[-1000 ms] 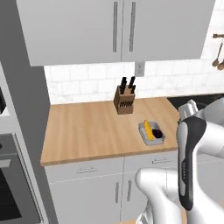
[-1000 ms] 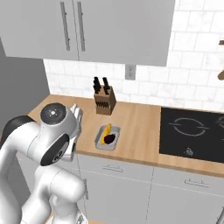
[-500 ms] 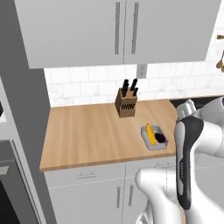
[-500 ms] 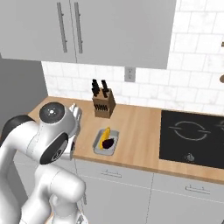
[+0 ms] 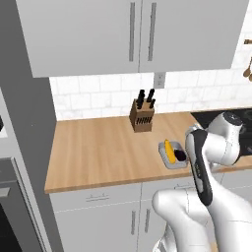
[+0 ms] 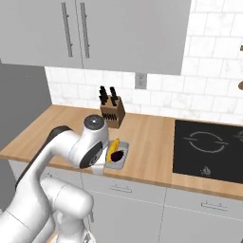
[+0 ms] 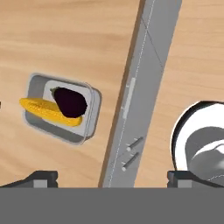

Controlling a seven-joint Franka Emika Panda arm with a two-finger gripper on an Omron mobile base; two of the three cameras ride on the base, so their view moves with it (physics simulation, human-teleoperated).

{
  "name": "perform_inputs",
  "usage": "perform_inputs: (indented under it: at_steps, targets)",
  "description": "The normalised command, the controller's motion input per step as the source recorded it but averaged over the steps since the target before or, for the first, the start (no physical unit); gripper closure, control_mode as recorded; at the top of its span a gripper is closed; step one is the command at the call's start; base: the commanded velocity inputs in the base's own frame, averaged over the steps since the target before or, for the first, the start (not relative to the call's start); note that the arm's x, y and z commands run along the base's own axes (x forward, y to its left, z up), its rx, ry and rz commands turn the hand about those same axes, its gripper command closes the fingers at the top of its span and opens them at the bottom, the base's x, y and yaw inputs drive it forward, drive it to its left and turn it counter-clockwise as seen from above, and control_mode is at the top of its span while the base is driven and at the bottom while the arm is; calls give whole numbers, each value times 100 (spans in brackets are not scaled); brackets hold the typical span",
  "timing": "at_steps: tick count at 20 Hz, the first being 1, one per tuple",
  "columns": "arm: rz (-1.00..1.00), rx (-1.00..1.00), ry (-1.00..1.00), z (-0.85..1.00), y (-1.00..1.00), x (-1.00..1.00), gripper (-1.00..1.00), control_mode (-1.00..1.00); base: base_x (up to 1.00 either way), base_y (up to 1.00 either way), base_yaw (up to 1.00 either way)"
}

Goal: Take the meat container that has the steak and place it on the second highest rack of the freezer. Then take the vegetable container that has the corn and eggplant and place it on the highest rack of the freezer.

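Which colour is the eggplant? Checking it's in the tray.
Dark purple, almost black; the eggplant shows best in the hand view.

From my left base view, the arm [image 5: 199,165] covers the tray's [image 5: 167,160] right side. The oven [image 5: 12,216] and hob [image 6: 209,149] are cut by frame edges.

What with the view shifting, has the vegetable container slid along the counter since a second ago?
No. The vegetable container lies in front and slightly right of the knife block as before; the camera moved, not it.
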Motion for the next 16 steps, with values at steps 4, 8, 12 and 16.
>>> perform_inputs:
  at_steps: [4, 8, 12, 16]
  targets:
    - [32, -3, 17, -100, -3, 85, -100, -100, 0, 0, 0]
    - [21, 4, 0, -74, -15, 76, -100, -100, 0, 0, 0]
    - [3, 0, 2, -14, -1, 31, -100, -100, 0, 0, 0]
    - [-3, -2, 0, -24, -14, 36, -100, -100, 0, 0, 0]
